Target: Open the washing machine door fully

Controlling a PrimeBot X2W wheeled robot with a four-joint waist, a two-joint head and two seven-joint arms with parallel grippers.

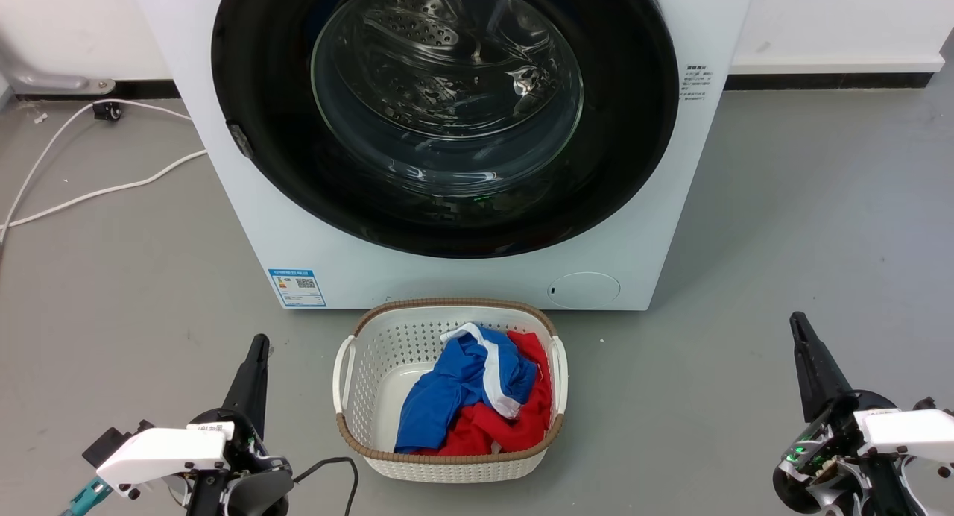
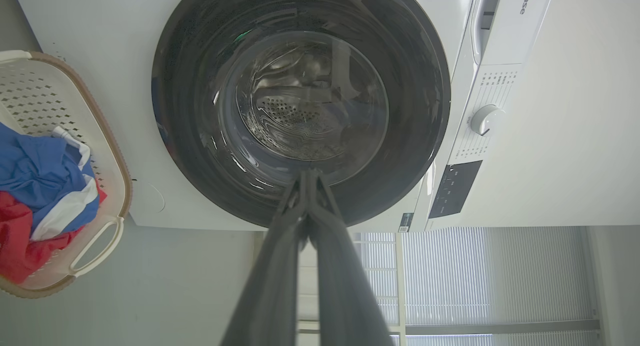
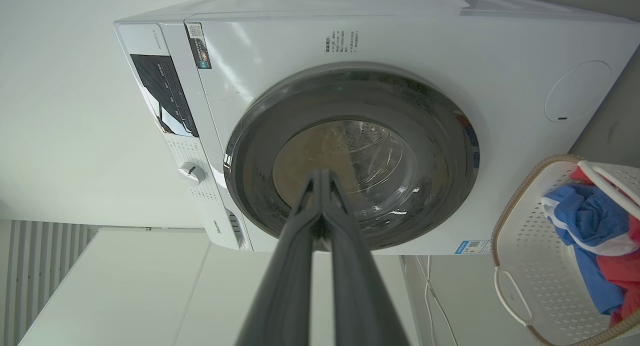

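The white washing machine point(image 1: 223, 113) stands straight ahead on the floor. Its round glossy black door point(image 1: 268, 128) with the clear glass bowl lies flat against the front, shut. A small latch piece sits on the door's left rim. My left gripper point(image 1: 259, 343) rests low at the left, well short of the machine, fingers together and holding nothing. My right gripper point(image 1: 797, 321) rests low at the right, likewise shut and empty. The left wrist view shows the door point(image 2: 190, 111) beyond the left gripper point(image 2: 310, 172). From the right wrist, the door point(image 3: 450, 151) lies past the right gripper point(image 3: 321, 172).
A white perforated laundry basket point(image 1: 373, 352) with blue, red and white clothes stands on the floor right before the machine, between my arms. White cables point(image 1: 89, 192) trail over the grey floor at the left. A round flap point(image 1: 583, 288) sits low on the machine's front.
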